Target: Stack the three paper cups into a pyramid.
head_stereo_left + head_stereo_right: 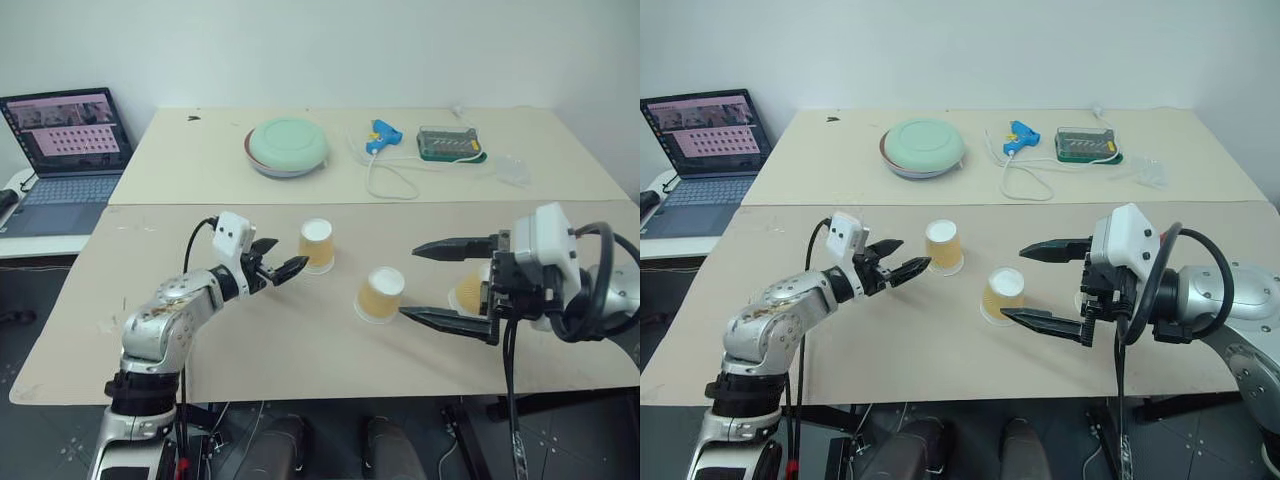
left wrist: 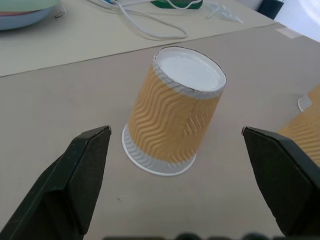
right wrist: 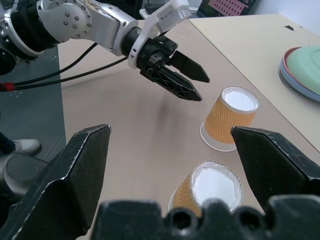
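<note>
Three yellow-orange paper cups stand upside down on the tan table [image 1: 300, 360]. One cup [image 1: 316, 245] stands just in front of my left gripper [image 1: 283, 257], which is open and apart from it; in the left wrist view this cup [image 2: 175, 110] sits between the spread fingers [image 2: 80, 170]. A second cup [image 1: 380, 295] is near the tips of my right gripper [image 1: 412, 283], open and empty. The third cup [image 1: 468, 295] is partly hidden behind the right gripper's body. The right wrist view shows two cups [image 3: 230, 117] [image 3: 210, 192] and the left gripper [image 3: 175, 75].
At the back of the table are a pale green bowl [image 1: 288, 145], a blue glue gun [image 1: 381, 135] with a white cable, and a green box with a clear lid [image 1: 450, 143]. A laptop [image 1: 65, 160] sits on a side table to the left.
</note>
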Motion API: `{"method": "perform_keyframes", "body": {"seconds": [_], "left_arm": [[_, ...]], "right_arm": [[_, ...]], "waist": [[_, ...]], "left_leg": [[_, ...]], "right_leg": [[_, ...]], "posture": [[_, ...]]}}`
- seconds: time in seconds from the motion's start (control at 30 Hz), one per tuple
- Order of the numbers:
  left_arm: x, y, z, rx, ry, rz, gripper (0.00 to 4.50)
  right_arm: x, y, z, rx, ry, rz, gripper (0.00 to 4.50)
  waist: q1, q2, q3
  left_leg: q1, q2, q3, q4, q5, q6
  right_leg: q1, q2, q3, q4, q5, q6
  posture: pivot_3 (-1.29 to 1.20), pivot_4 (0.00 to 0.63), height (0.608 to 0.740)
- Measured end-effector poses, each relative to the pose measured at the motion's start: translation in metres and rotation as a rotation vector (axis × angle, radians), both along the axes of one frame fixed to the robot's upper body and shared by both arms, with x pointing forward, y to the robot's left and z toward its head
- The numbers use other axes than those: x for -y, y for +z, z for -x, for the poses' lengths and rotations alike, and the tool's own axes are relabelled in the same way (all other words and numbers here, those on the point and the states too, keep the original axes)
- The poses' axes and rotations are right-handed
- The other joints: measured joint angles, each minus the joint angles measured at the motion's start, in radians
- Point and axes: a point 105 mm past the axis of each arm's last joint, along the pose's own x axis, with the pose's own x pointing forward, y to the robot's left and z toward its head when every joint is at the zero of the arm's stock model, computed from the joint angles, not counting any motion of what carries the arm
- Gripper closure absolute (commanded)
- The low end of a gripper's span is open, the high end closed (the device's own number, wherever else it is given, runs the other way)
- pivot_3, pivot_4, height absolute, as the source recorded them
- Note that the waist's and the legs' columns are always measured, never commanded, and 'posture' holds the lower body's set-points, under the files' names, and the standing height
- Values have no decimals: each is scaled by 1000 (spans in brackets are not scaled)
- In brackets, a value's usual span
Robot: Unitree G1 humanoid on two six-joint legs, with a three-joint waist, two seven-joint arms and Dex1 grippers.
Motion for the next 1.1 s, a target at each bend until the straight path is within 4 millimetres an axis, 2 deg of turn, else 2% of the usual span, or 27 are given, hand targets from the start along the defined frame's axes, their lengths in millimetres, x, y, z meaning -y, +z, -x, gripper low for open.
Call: {"method": "perform_keyframes", "body": {"seconds": [0.3, 0.57, 0.73, 0.87, 1.1], "left_arm": [[16, -24, -14, -51, -78, -20, 23], [35, -11, -38, 3, -128, -7, 23], [46, 0, -46, 38, -159, 2, 23], [50, 4, -50, 56, -173, -4, 23], [50, -1, -49, 36, -185, -3, 23]], "right_arm": [[-3, 4, 4, 31, -6, -2, 0], [1, 4, 4, 38, -40, -6, 0], [2, 4, 4, 42, -52, -7, 0], [2, 4, 4, 44, -52, -6, 0], [4, 7, 4, 60, -67, -10, 0]], "waist": [[0, 0, 0], [2, 0, 0], [-2, -1, 0], [-2, -1, 0], [-1, -1, 0]], "left_leg": [[-1, 0, 0, 0, 0, 0], [-2, 0, 0, 0, 0, 0], [-2, 0, 0, 0, 0, 0], [-2, 0, 0, 0, 0, 1], [-2, 0, 0, 0, 0, 1]], "right_leg": [[-1, 0, 0, 0, 0, 0], [-1, 0, 0, 0, 1, 0], [-1, 0, 0, 0, 1, 0], [-1, 0, 0, 0, 1, 0], [-1, 0, 0, 0, 1, 1]], "posture": [[0, 150, 740], [0, 150, 740], [0, 150, 740], [0, 150, 740], [0, 150, 740]]}}
